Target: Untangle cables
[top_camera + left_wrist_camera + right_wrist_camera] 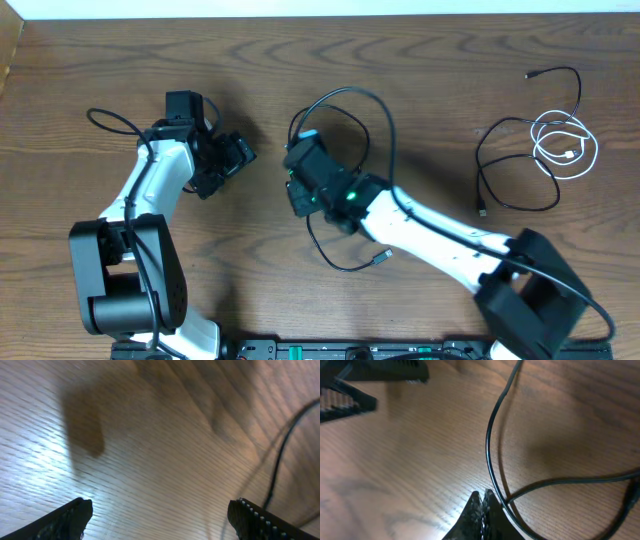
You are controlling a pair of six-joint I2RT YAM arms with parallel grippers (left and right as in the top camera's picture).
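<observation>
A long black cable (515, 160) and a coiled white cable (566, 146) lie together at the far right of the table, away from both grippers. Another thin black cord (385, 130) with a small plug end (383, 258) loops around my right gripper (297, 152). In the right wrist view this cord (489, 435) curves on the table just right of my shut fingertips (483, 496); it runs beside them, not between them. My left gripper (238, 155) is open and empty over bare wood (162, 520), with a black cord (280, 455) at its right.
The two grippers face each other near the table's middle, a short gap apart; the left gripper's fingers (375, 375) show at the top left of the right wrist view. Thicker black wires run along both arms (110, 120). The wooden table's far edge (320, 17) runs along the top.
</observation>
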